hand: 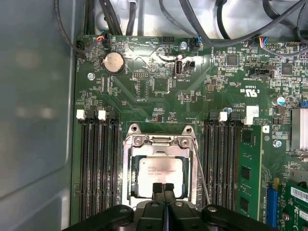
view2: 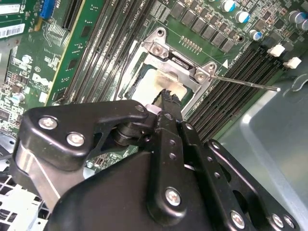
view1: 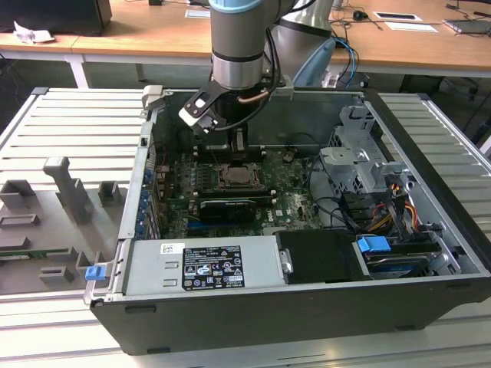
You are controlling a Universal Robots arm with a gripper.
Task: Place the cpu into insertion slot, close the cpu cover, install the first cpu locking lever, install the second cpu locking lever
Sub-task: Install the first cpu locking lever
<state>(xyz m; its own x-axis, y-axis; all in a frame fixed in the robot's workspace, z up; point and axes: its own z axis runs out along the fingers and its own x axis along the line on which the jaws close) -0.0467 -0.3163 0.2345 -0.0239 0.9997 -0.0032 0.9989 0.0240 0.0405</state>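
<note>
The cpu point(hand: 161, 169) lies flat in the insertion slot point(view1: 234, 176), its pale face showing through the window of the cpu cover point(hand: 128, 168). The silver cover frame point(view2: 180, 65) lies down around the chip. My gripper point(hand: 163, 188) is shut with nothing between its fingers. Its tips hang just over the chip's near edge, also seen in the second wrist view point(view2: 168, 96). In the exterior view the gripper point(view1: 239, 142) stands upright over the socket. A thin wire locking lever point(hand: 202, 175) runs beside the socket, and its rod point(view2: 245, 83) sticks out free over the memory slots.
Rows of black memory slots point(hand: 96, 163) flank the socket on both sides. A long black card point(view1: 226, 207) lies in front of it. The grey case wall point(hand: 33, 96), cables point(hand: 192, 19), a drive cage point(view1: 357, 161) and the power supply point(view1: 203, 264) hem the board in.
</note>
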